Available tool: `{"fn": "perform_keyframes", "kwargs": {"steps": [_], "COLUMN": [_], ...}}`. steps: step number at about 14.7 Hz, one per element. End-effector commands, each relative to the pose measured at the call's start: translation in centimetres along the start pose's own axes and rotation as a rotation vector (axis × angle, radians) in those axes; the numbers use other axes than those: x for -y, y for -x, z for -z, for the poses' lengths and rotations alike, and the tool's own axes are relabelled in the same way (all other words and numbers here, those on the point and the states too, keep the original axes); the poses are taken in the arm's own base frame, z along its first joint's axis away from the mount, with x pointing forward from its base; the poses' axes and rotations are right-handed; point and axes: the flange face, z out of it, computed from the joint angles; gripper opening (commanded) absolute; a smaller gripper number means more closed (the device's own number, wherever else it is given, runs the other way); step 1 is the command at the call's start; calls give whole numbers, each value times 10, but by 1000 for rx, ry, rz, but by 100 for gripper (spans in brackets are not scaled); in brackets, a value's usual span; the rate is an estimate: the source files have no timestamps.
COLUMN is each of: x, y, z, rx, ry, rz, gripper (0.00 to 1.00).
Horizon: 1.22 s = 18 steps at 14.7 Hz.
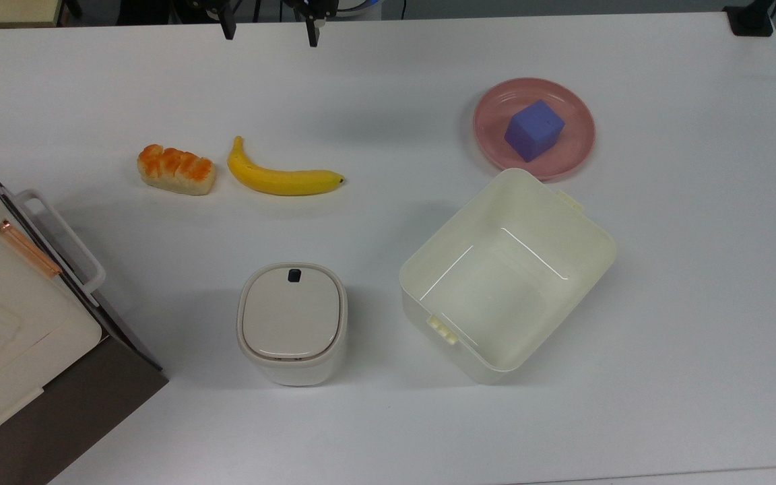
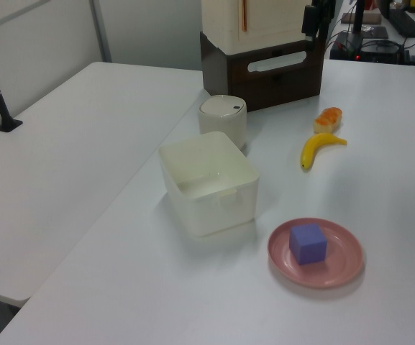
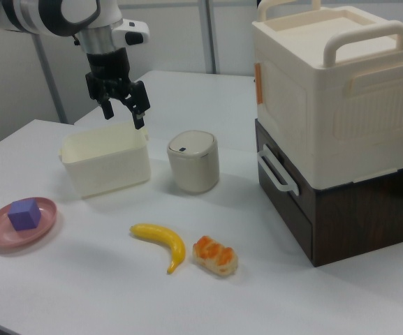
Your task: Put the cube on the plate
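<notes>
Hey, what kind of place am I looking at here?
Probably a robotics lab: a robot arm's end effector hangs open above a plain white table laid with test props like a banana and a cube on a plate.

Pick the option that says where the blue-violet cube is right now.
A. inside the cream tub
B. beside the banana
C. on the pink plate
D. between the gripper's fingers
C. The cube rests on the pink plate, apart from the open gripper.
</notes>
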Motion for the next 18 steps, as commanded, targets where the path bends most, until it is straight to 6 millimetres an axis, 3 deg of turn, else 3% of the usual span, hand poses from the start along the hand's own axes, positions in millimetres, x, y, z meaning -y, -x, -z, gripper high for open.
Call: {"fn": "perform_keyframes", "kwargs": {"steps": [1,18], "x": [3,-3], "y": [1,2], "z": [0,8], "rx": [4,-1], "ry": [-1,-2], "rz": [20,19], "gripper": [100,100]}}
